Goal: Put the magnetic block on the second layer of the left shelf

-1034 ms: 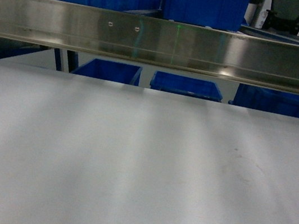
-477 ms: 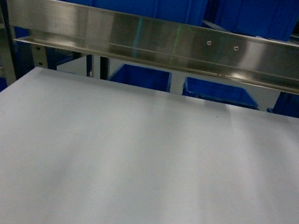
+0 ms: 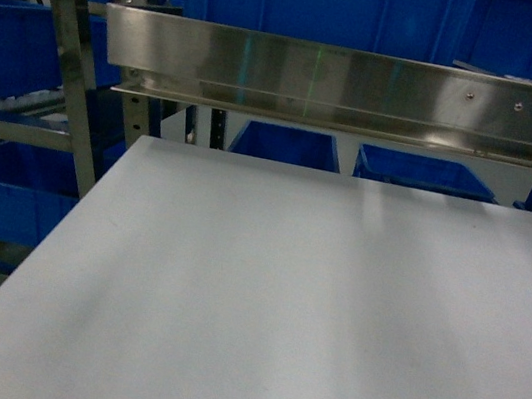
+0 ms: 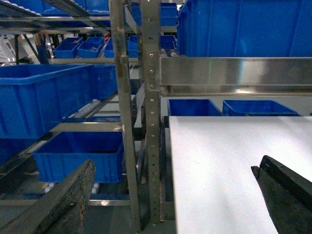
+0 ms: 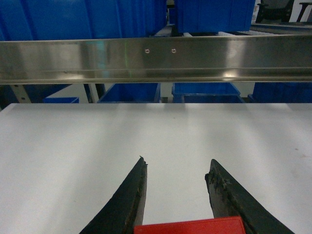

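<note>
The magnetic block (image 5: pixel 190 226) sits low between the fingers of the right end effector (image 5: pixel 176 183), at the 6 o'clock edge of the right wrist view; the fingers flank its ends and appear to hold it, so pickup looks done while delivery has not begun. The left shelf (image 3: pixel 66 117) stands at 9 to 10 o'clock in the head view, well apart from the block, so reaching its second layer and releasing there is what remains. The left end effector (image 4: pixel 175 190) is spread wide and carries nothing. The block is a flat, smooth red rectangle; the fingers are dark, tapered and rough-edged. The tabletop (image 3: pixel 310 308) is matte white, backed by a brushed steel rail (image 3: pixel 365 84). The shelf has perforated steel uprights, and glossy blue crates (image 4: pixel 44 95) rest on its tiers.
</note>
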